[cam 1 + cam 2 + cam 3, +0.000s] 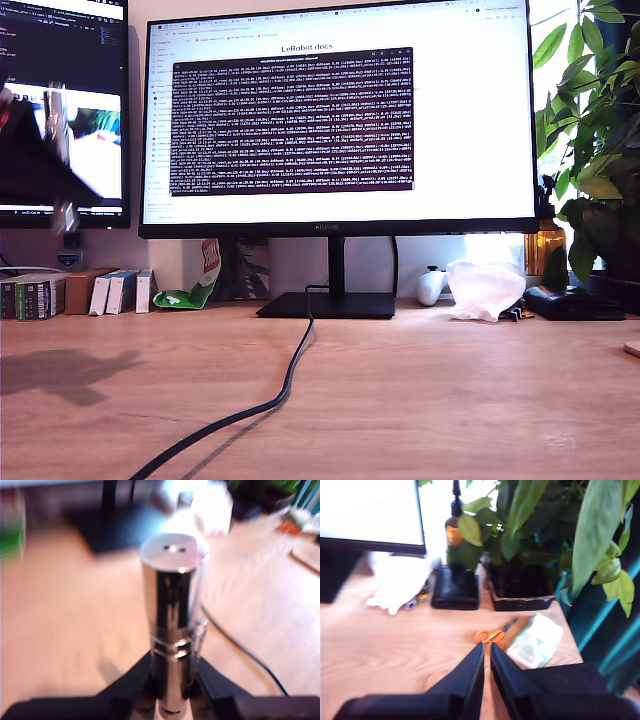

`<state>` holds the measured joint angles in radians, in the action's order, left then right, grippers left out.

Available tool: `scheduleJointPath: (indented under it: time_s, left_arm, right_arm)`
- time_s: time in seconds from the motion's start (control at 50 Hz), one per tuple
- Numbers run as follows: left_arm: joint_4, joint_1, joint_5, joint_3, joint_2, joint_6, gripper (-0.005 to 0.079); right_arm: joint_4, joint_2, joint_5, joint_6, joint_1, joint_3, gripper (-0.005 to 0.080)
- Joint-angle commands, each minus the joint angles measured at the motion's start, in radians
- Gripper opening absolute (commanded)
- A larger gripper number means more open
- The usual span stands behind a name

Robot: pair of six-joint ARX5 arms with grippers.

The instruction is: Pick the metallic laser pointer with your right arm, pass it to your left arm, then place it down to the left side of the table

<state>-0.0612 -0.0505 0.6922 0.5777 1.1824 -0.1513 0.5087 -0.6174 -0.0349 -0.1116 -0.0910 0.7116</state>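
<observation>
We are holding the pointer [171,630] upright in my first gripper [172,690], jaws clamping its lower end, above the wood desk [75,645]. My second gripper [486,675], jaws closed and empty, is hovering near orange scissors [490,635].

Plenty of open counter [450,400] near the camera in the exterior view, only a black cable [285,385] snaking across the middle. The far edge is crowded: monitor stand [330,303], small boxes [75,293] far left, plant [600,150] and white cloth [487,288] far right.
</observation>
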Motion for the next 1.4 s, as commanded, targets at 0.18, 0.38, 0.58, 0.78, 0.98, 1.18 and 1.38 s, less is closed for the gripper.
scheduleJointPath:
  time_s: [0.18, 0.38, 0.58, 0.78, 0.98, 1.18, 1.38]
  left_arm:
    - [-0.338, 0.004, -0.015, 0.164, 0.153, 0.043, -0.0020]
    - [-0.623, 0.004, -0.066, 0.338, 0.308, 0.039, -0.0020]
    - [-0.850, 0.004, -0.116, 0.465, 0.468, 0.016, -0.0020]
    - [-0.976, 0.002, -0.135, 0.521, 0.596, 0.013, -0.0020]
    - [-1.025, 0.002, -0.201, 0.527, 0.660, 0.013, -0.0020]
    - [-1.011, 0.002, -0.225, 0.531, 0.663, -0.007, 0.0026]
    - [-0.995, -0.003, -0.237, 0.531, 0.663, -0.008, 0.0206]
  right_arm:
    - [-0.002, 0.121, 0.045, -0.046, -0.001, -0.050, -0.0013]
    - [0.009, 0.137, 0.082, -0.054, -0.001, -0.050, -0.0013]
    - [0.012, 0.137, 0.105, -0.055, 0.003, -0.050, -0.0013]
    - [0.012, 0.137, 0.107, -0.072, 0.025, -0.050, -0.0013]
    - [0.012, 0.137, 0.109, -0.080, 0.040, -0.050, -0.0013]
    - [0.010, 0.137, 0.115, -0.080, 0.042, -0.050, -0.0013]
    - [0.007, 0.137, 0.115, -0.080, 0.046, -0.050, -0.0013]
